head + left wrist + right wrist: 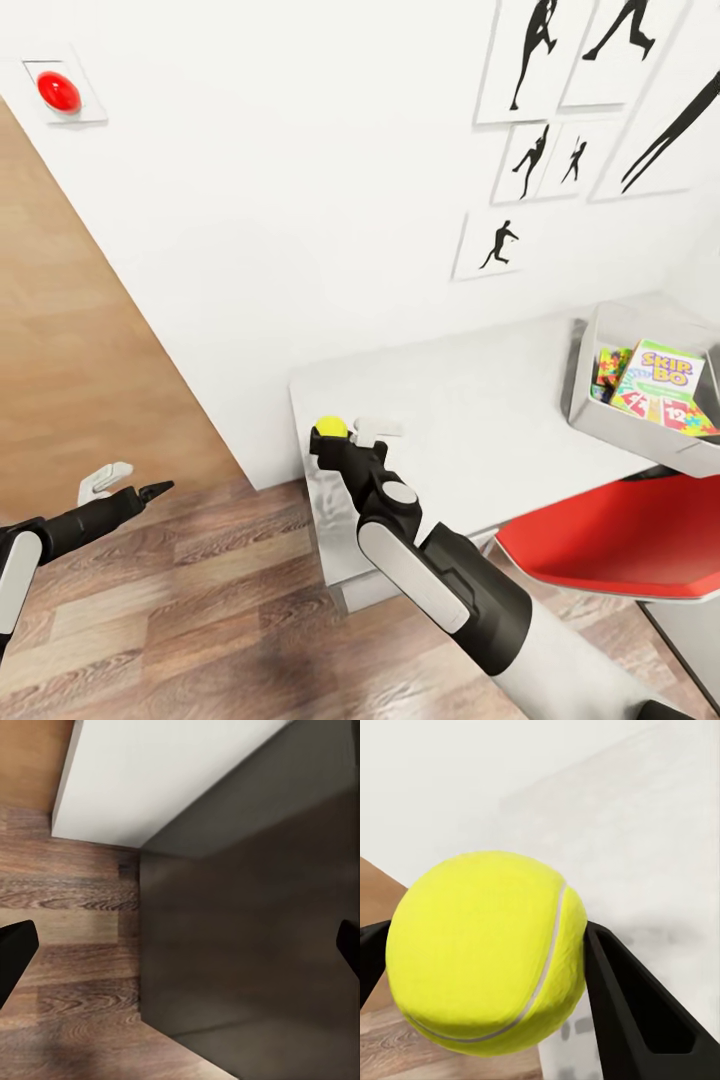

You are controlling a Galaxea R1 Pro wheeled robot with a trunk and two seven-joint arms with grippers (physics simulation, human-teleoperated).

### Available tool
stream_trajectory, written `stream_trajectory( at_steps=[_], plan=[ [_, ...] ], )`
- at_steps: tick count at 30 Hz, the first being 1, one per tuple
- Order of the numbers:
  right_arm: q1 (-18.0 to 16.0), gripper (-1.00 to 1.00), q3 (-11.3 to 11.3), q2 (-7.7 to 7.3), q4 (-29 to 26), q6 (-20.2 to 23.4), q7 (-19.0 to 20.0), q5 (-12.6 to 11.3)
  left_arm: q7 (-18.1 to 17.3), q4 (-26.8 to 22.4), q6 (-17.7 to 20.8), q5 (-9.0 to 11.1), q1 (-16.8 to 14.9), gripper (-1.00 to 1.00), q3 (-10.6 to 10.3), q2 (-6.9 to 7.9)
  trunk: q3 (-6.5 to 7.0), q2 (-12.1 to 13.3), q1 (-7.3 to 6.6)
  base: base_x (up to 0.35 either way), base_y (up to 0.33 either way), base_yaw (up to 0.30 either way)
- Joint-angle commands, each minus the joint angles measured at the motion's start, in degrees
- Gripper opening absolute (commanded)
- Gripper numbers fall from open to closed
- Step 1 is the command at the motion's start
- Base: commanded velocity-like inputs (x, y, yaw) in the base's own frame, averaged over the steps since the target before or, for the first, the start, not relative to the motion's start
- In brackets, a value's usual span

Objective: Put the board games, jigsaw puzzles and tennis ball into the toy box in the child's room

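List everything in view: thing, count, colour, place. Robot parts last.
tennis ball: one, yellow-green, clamped between the right gripper's fingers above the table's near corner
toy box: one, light grey, on the table at right
board game: one, green and white with "SKIP-BO" lettering, inside the toy box
jigsaw puzzle: at least one, multicoloured, in the toy box, partly under the board game
table: one, pale grey-white, against the wall
chair: one, red, tucked in at the table, right
posters: several, black silhouettes on white, on the wall
red button: one, on a wall plate, upper left
floor: wood planks
left gripper: one, black and white, open over the floor
right gripper: one, black, holding the ball
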Motion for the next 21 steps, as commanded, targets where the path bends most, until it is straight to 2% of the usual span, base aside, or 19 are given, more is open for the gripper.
stream_trajectory(
  at_steps=[1,21],
  plan=[
    [-0.05,-1.00,0.04,0.00,-0.09,0.08,-0.27,-0.36,-0.20,-0.02,0.37,0.06,-0.05,1.00,0.09,0.00,0.00,-0.10,0.04,0.000,0.000,0.000],
    [0.00,-1.00,0.03,0.06,0.31,0.08,0.03,-0.22,-0.20,-0.28,0.43,0.31,-0.04,1.00,0.09,0.00,1.88,-0.10,0.04,0.000,0.000,0.000]
  ],
)
